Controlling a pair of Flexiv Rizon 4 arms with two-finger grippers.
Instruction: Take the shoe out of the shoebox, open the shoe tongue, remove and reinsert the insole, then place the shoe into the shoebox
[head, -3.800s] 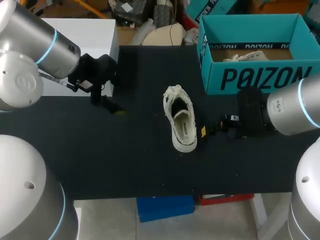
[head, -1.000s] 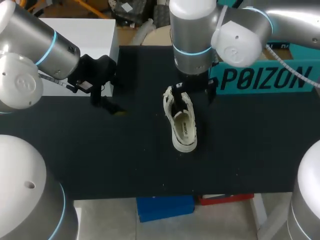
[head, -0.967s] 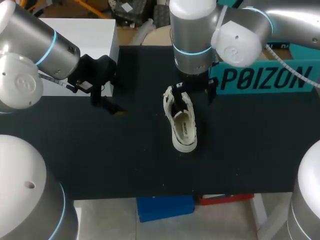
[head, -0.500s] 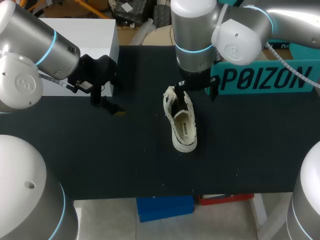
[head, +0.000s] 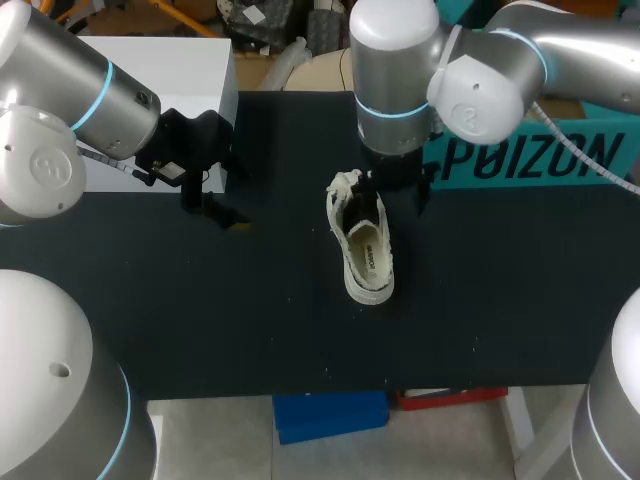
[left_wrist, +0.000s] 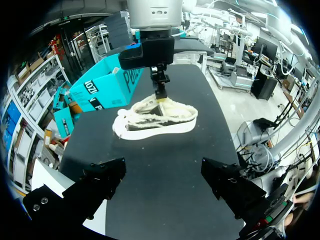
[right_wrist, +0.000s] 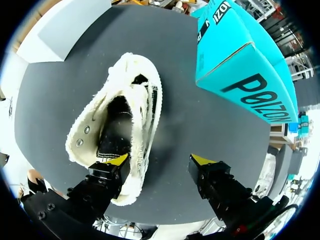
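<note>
A cream shoe (head: 363, 245) lies on the black table (head: 250, 320), opening upward, also seen as the shoe (right_wrist: 117, 127) and the shoe (left_wrist: 156, 117). My right gripper (head: 388, 188) hangs over its far end, open. One fingertip (right_wrist: 119, 160) is inside the shoe's opening and the other (right_wrist: 202, 160) is outside above the table, with the shoe's side wall between them. My left gripper (head: 228, 218) is open near the table's left, away from the shoe, and is empty (left_wrist: 162, 182). The teal shoebox (head: 530, 155) stands at the back right, largely hidden by my right arm.
A white block (head: 170, 70) sits at the table's back left, behind my left arm. The shoebox (right_wrist: 235, 60) is just beside the right gripper. Bare black tabletop lies in front of the shoe.
My right arm, earlier low at the shoe's right, has swung over the shoe. In the last second it shifted slightly right and its fingers drew closer together. The left arm stayed still.
</note>
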